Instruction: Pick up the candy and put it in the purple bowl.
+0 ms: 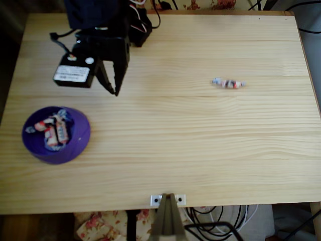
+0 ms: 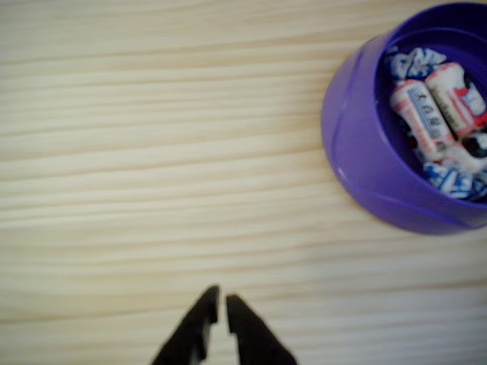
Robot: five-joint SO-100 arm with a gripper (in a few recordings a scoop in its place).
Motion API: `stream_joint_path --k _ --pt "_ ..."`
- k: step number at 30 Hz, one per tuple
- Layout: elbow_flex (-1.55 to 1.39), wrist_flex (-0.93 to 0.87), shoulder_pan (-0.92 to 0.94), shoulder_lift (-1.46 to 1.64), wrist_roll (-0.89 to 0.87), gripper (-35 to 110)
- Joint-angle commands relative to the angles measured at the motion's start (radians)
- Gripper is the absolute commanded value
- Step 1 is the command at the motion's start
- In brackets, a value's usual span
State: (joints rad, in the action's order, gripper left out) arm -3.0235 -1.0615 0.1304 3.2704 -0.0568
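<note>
Your wooden table (image 1: 175, 140) carries the arm (image 1: 100, 45) at its top left in the overhead view. The purple bowl (image 1: 80, 143) sits lower left, holding several wrapped sweets (image 1: 52, 131). Your claw (image 2: 218, 310) hangs over bare wood beside the bowl, its fingers nearly together and gripping nothing. One candy (image 1: 228, 83) lies alone, well right.

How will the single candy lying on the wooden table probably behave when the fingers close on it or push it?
The candy looks small and thinly wrapped, so it is probably very light and may slide on the smooth table rather than stay put. Its twisted wrapper ends look soft and would likely crumple if pinched. The longish body might roll sideways if nudged.
</note>
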Motion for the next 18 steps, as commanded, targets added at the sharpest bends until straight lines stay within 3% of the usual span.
stream_joint_path --k 1,18 --pt "0.015 -0.008 0.012 0.028 0.003 -1" --pt "0.015 -0.008 0.04 0.028 -0.025 -1"
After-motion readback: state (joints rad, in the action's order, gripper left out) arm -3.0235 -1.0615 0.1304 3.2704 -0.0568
